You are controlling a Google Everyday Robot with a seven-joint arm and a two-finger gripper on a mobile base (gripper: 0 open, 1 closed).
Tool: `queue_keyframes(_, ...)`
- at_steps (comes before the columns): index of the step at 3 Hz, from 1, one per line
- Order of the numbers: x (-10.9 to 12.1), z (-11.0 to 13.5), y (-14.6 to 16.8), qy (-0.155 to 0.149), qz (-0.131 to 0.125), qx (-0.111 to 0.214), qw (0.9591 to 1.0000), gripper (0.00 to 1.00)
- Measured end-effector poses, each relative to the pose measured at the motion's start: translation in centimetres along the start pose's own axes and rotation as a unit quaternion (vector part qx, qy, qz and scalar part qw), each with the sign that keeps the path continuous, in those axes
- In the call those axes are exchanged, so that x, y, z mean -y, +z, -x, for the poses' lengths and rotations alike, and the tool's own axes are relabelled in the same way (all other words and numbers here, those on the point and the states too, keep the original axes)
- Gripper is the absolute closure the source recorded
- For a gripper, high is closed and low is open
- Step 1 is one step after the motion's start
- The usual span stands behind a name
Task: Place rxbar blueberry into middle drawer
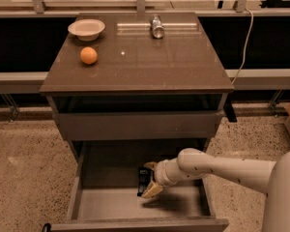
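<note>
The rxbar blueberry (143,181), a dark flat bar, is inside the open middle drawer (111,204), near the back middle. My gripper (151,180) reaches into the drawer from the right on the white arm and is right at the bar, touching or nearly touching it. I cannot tell whether the bar rests on the pale grey floor or is held.
On the cabinet top (135,66) stand a white bowl (86,29), an orange (88,55) and a silver can (157,26). The shallower top drawer (135,124) is slightly open above the arm. A cable (244,42) hangs at the right.
</note>
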State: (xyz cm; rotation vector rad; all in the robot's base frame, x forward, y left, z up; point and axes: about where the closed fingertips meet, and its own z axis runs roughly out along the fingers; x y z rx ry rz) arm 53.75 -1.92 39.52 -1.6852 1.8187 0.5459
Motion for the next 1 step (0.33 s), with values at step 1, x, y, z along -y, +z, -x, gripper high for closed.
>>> queue_keyframes(1,-0.01,0.01,0.02,0.000,0.000,0.000,1.0000,0.00)
